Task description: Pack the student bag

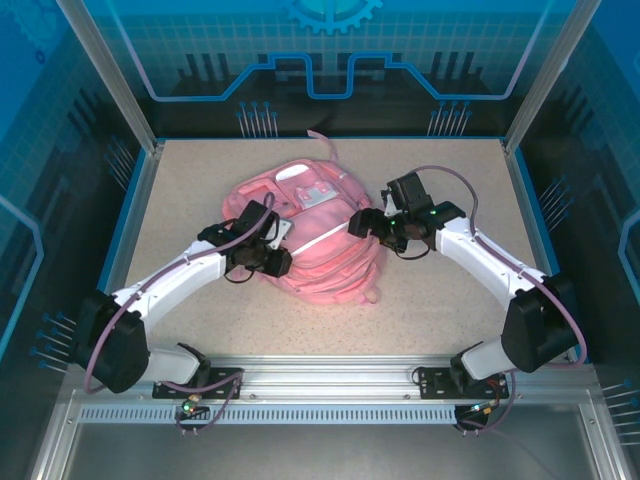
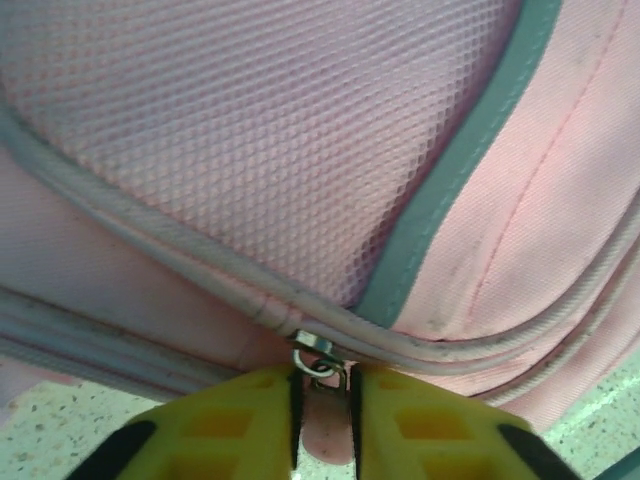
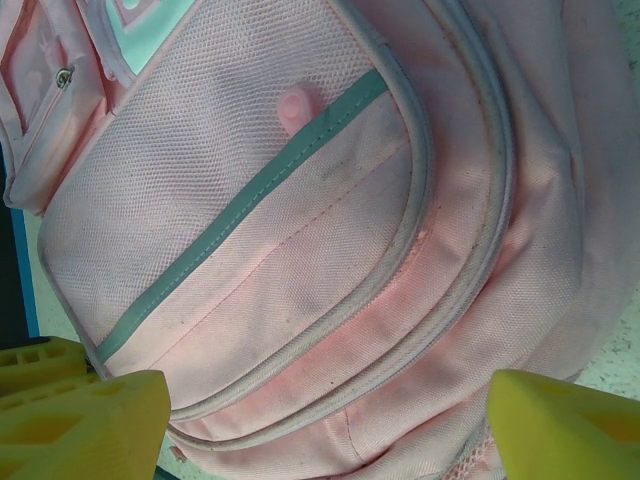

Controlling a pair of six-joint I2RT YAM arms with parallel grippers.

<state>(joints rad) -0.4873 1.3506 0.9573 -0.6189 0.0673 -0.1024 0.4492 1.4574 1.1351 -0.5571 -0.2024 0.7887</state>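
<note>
The left gripper has its jaws nearly closed, pinching the zip pull. The right gripper hangs wide open, holding nothing, over the bag, which lies mid-table. The fabric looks soft and floppy, so pulls, straps and seams are the best holds.

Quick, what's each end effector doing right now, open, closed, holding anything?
The left end effector is closed on the zipper pull of the student bag.
The right end effector is open above the student bag, holding nothing.

Matt pink fabric student bag
</note>
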